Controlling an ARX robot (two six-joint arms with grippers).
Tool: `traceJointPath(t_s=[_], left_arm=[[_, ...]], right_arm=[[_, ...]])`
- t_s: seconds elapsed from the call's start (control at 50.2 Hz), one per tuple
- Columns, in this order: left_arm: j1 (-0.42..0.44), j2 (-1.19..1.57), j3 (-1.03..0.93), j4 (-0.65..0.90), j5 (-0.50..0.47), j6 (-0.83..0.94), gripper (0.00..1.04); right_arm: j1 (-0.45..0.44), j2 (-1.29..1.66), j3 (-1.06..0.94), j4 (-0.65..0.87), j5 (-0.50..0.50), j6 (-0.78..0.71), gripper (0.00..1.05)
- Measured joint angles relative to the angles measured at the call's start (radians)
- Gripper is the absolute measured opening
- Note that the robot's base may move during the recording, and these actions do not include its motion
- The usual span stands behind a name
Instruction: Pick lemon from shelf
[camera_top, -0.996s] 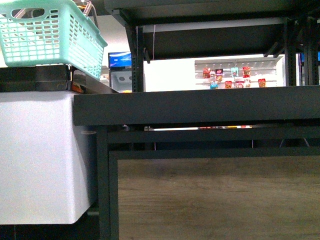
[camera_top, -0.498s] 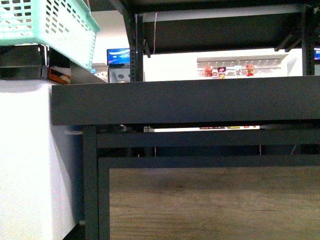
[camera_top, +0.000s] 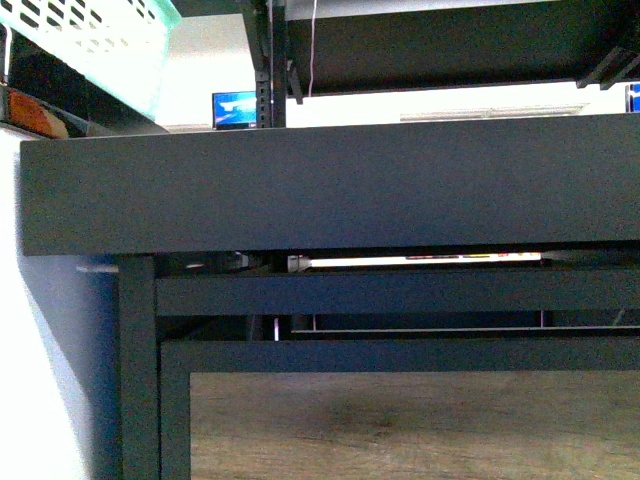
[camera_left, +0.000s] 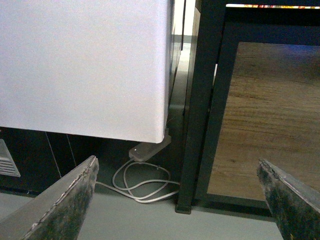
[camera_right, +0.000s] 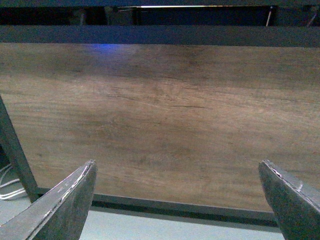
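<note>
Lemon: unseen; you likely find it up on the shelf (camera_top: 330, 185), above both pairs of fingers.
Left fingers (camera_left: 60, 200): spread, empty.
Right fingers (camera_right: 60, 200): spread, empty, facing low wood panel (camera_right: 160, 115).

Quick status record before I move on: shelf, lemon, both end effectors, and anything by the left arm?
shelf: thick black front edge fills the front view; tray top hidden
lemon: not visible in any view
left end effector: open, empty, facing shelf leg and white cabinet
right end effector: open, empty, facing wood panel
floor hazard: coiled white cable beside the shelf leg
basket: teal, upper left in front view
</note>
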Motion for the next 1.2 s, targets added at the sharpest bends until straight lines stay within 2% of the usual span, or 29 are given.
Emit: traceJointPath(t_s=[1.195], left_arm=[[0.0, 0.0, 0.0, 0.0, 0.001, 0.0, 0.97]], right_arm=[[0.0, 0.0, 0.0, 0.0, 0.0, 0.0, 0.97]])
